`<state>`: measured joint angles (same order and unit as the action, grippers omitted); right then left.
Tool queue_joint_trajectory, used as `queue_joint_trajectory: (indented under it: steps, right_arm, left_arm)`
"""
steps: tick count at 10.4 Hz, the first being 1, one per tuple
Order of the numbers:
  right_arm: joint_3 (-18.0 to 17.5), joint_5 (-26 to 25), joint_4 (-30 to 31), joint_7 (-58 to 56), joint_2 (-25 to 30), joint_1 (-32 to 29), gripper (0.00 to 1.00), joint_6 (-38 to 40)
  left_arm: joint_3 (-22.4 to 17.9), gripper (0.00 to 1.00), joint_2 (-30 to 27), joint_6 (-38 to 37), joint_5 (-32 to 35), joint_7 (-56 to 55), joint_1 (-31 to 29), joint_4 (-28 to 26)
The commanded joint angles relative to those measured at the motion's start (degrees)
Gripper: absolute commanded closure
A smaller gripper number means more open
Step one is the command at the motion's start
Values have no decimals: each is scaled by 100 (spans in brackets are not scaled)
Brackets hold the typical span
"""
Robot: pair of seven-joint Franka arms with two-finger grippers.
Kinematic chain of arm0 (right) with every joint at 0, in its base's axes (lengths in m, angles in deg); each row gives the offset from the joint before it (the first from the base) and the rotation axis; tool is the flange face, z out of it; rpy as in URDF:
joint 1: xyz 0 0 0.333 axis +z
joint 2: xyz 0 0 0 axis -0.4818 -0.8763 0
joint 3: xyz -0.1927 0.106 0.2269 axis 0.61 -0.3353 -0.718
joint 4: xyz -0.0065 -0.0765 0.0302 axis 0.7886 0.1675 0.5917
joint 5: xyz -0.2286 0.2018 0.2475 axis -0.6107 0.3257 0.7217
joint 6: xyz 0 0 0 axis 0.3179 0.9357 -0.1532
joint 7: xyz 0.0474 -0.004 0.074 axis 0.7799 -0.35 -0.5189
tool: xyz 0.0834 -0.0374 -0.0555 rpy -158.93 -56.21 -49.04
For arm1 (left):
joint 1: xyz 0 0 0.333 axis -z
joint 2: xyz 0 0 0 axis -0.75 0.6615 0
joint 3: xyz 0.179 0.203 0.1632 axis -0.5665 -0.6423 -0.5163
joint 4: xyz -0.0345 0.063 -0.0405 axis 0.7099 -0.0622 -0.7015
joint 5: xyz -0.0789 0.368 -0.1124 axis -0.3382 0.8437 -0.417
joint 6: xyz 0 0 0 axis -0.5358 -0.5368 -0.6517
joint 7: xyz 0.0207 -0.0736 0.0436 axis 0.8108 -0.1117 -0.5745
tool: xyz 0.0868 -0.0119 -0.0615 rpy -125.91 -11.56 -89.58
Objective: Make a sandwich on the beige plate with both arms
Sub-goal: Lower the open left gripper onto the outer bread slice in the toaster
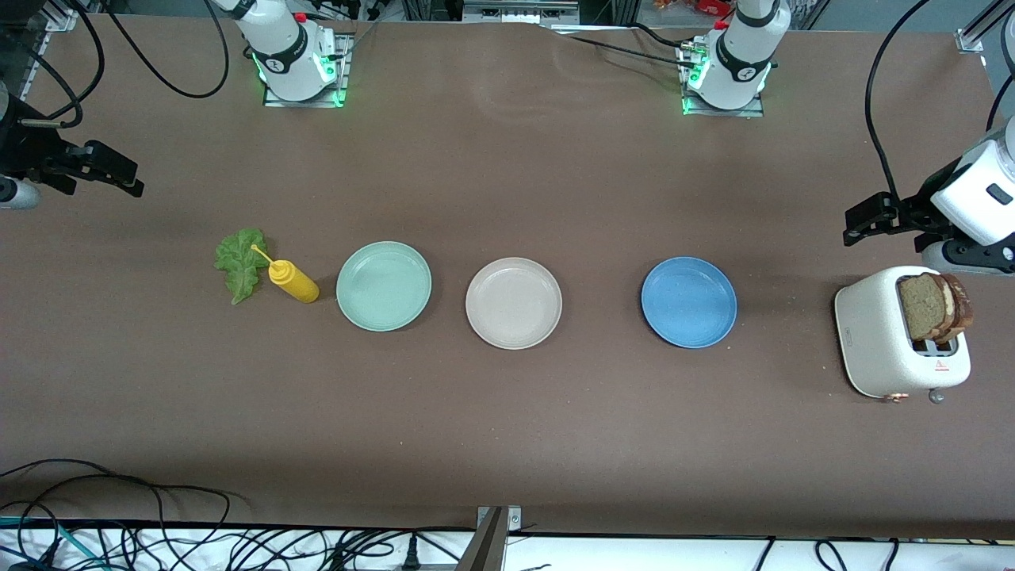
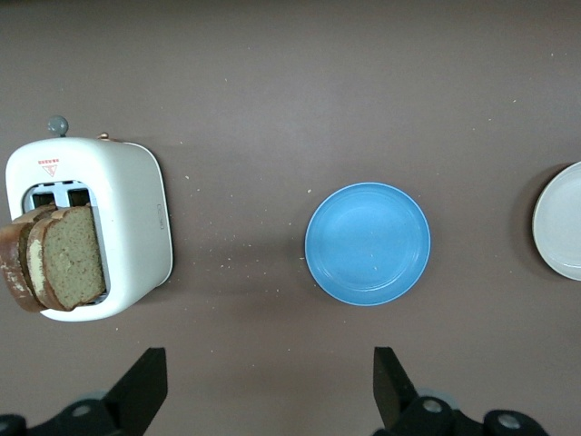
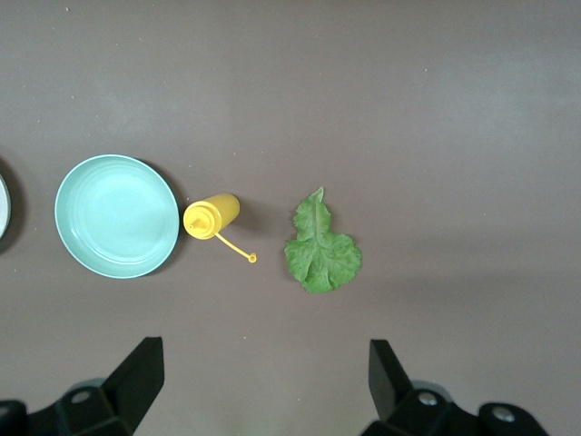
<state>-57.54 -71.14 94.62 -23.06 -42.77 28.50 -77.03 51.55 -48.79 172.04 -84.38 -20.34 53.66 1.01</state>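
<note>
Toaster (image 1: 888, 341) holds both bread slices (image 1: 936, 305) upright, just below your left gripper (image 1: 858, 222), jaws released; right gripper (image 1: 119, 176), also released, hangs nearer the lettuce leaf (image 1: 241, 262).

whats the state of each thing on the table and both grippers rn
beige plate: empty
mint-green plate: empty
blue plate: empty
bread slices: standing up in the toaster
lettuce leaf: flat on the table
yellow squeeze bottle: on its side, cap open
left gripper: open, empty, waiting
right gripper: open, empty, waiting
</note>
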Motion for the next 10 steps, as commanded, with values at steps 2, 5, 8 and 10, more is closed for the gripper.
queue_joint_trajectory:
  steps: [2, 5, 8, 10]
  right_arm:
    - [11, 75, -46, 35, 15, 4, 0, 16]
    - [11, 75, -46, 35, 15, 4, 0, 34]
    - [11, 75, -46, 35, 15, 4, 0, 25]
    - [2, 66, -46, 35, 15, 12, 0, 42]
  left_arm:
    - [-33, 0, 286, -102, -140, 81, -112, -15]
    - [-59, 0, 480, -164, -79, 282, -611, -16]
    - [-59, 0, 858, -85, -79, 1064, -1191, 11]
    - [-59, 0, 999, 98, -70, 1187, -1438, -50]
